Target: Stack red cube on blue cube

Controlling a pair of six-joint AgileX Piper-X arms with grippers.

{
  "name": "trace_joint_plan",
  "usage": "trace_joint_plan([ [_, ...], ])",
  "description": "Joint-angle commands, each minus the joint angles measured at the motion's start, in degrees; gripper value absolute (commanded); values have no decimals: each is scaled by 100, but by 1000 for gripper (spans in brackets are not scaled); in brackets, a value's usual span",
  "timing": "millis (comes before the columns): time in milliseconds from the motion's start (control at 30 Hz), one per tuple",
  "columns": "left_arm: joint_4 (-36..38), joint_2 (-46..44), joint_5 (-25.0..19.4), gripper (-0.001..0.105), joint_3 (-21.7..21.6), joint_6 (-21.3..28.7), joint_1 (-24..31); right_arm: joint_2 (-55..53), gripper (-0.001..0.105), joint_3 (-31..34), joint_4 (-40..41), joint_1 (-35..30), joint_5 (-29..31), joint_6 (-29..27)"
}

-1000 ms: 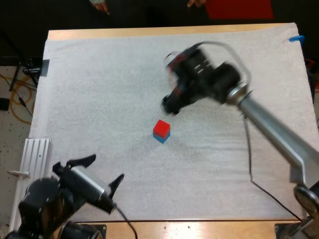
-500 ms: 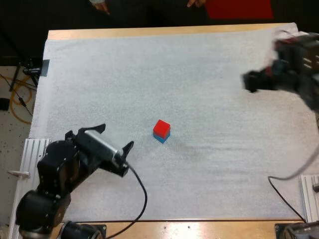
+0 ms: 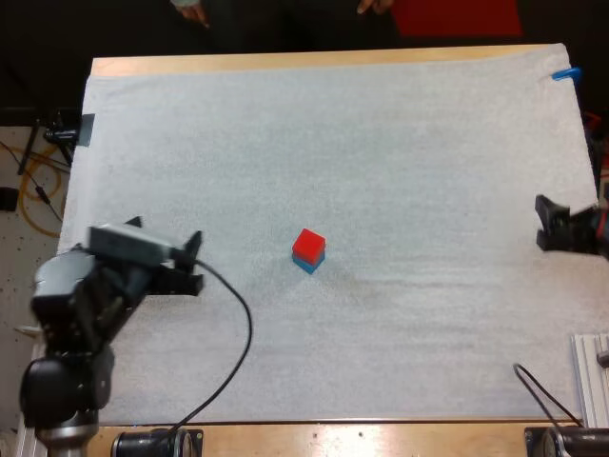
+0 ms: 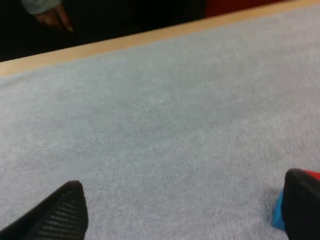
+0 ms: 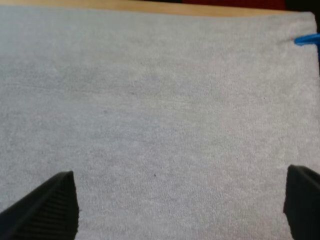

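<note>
Now, on the left, the left gripper [image 3: 193, 262] hangs high over the mat [image 3: 381, 143], fingers spread and empty, pointing toward the stack. Near the mat's middle the red cube [image 3: 308, 244] sits on the blue cube [image 3: 308, 265]. At the right edge the right gripper [image 3: 544, 225] is also spread and empty. A careless sweep by the nearer left arm could knock the red cube off. A person's hand [image 3: 190, 9] shows beyond the table's [image 3: 285, 63] far edge, and nothing stands between grippers and stack.

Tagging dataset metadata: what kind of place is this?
Probably a robotics lab test bench: left gripper and right gripper at a white mat on a wooden table, a red cube on a blue cube as props, a person's hand beyond the far edge.
</note>
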Motion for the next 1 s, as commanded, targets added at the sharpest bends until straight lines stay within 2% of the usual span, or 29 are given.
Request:
trace_joint_plan([
  [0,92,-217,300,76,-43,-88,143,-281,81,116,-55,-14,-100,-72],
  [100,306,-535,325,76,-43,-67,93,-690,81,251,-55,-14,-100,-72],
  [333,878,-2107,300,76,-43,158,-158,-2032,81,685,-55,-14,-100,313],
  [533,1125,-3451,37,76,-43,158,-158,-3221,81,1152,-40,-14,-192,318],
  [667,1499,-4265,-165,76,-51,158,-158,-4037,81,1524,-40,-14,-294,514],
  [800,2260,-4358,-147,76,-135,158,-143,-4701,81,1879,-28,-14,-320,651],
  [900,2394,-4360,-191,76,-121,192,-143,-4775,81,1936,260,-14,-395,672],
  [967,2380,-4360,-225,76,-121,201,-143,-4772,81,1992,397,-4,-577,471],
])
